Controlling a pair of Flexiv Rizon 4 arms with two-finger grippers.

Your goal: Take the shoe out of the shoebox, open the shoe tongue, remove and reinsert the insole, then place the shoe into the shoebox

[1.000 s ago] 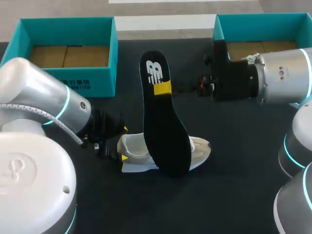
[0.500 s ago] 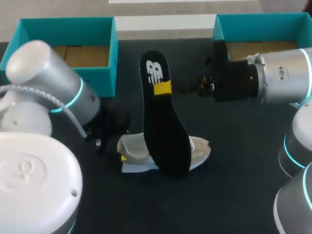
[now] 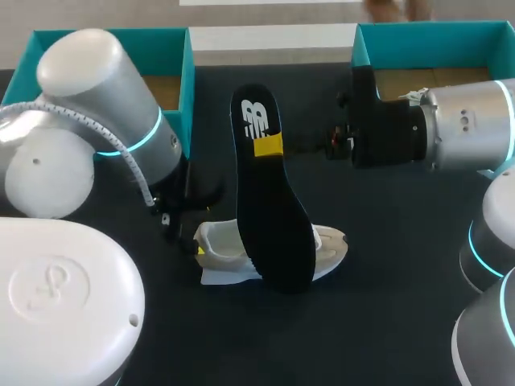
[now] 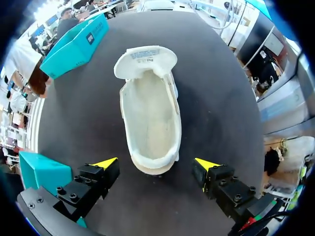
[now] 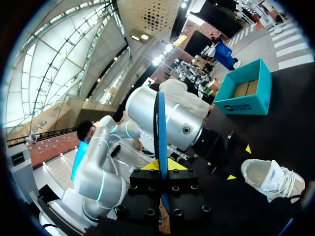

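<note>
Right gripper (image 5: 161, 164) clamps the upright insole (image 3: 269, 193), left gripper (image 4: 155, 163) gapes wide astride the shoe (image 4: 150, 113) heel without touching, its elbow swung farther forward than before.

dark table (image 3: 386, 241): shoe (image 3: 217, 248), teal shoeboxes (image 3: 426, 32)

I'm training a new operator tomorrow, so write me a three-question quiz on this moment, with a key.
1. True or false: the right end effector is shut on the long black foam insole.
2. Multiple choice: the white sneaker is A) inside a teal cardboard shoebox, B) lying on the dark table, C) held up in the air.
3. Fill in the blank: the left end effector is ____ (open or shut), with its yellow tips on either side of the sneaker's heel, not touching it.

Key: 1 true; 2 B; 3 open.
</note>
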